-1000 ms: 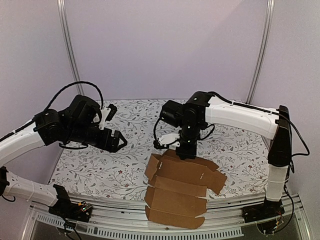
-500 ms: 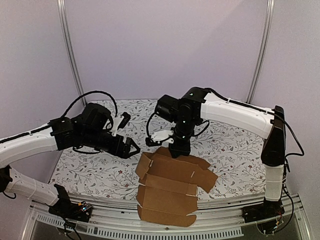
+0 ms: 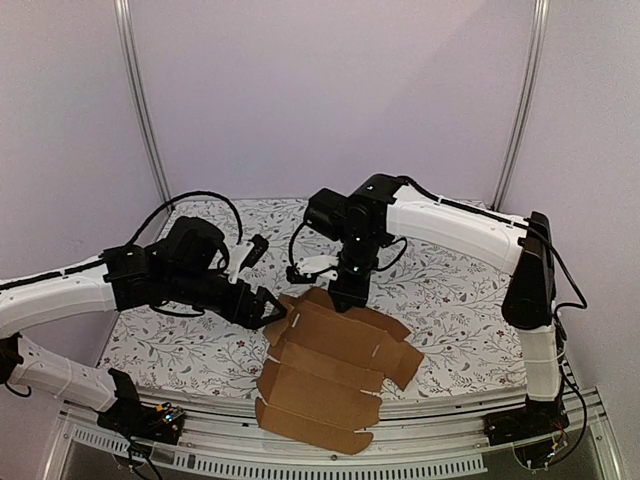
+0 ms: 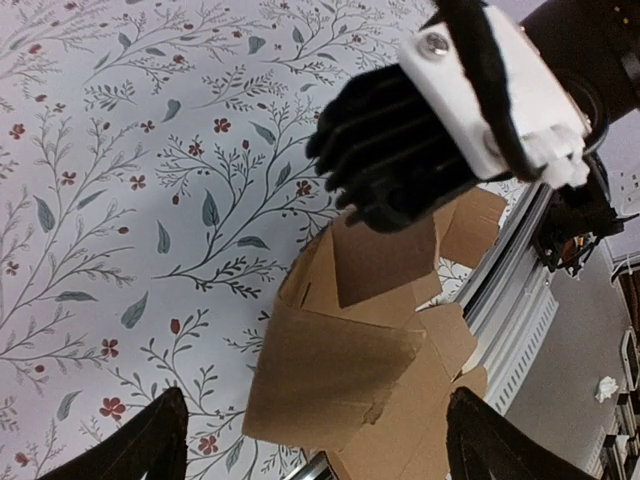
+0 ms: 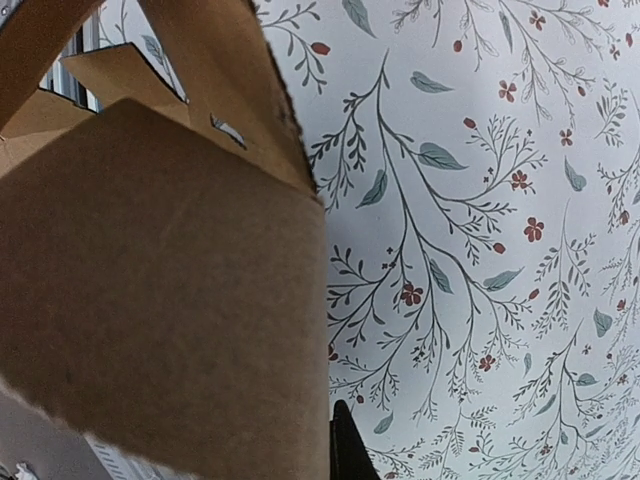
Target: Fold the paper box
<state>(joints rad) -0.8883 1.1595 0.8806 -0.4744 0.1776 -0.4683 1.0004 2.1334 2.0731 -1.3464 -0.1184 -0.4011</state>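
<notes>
R gripper (image 3: 349, 296) clamped tight on far edge of paper box (image 3: 330, 362). Box is still a flat sheet w/ flaps up, near end hanging over table (image 3: 170, 342) front. L gripper (image 3: 268, 308) spread wide, empty, just beside left flap.

Paper box (image 3: 330, 370) at table's (image 3: 470, 290) near edge, centre, its near end overhanging. Right gripper (image 3: 350, 298) at its far end; left gripper (image 3: 272, 312) just beside its left flap.

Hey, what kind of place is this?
Probably a robot lab test booth: white robot arms bolted by an aluminium rail, plain lilac wall panels on metal posts, and a floral table cover with a cardboard sheet.
</notes>
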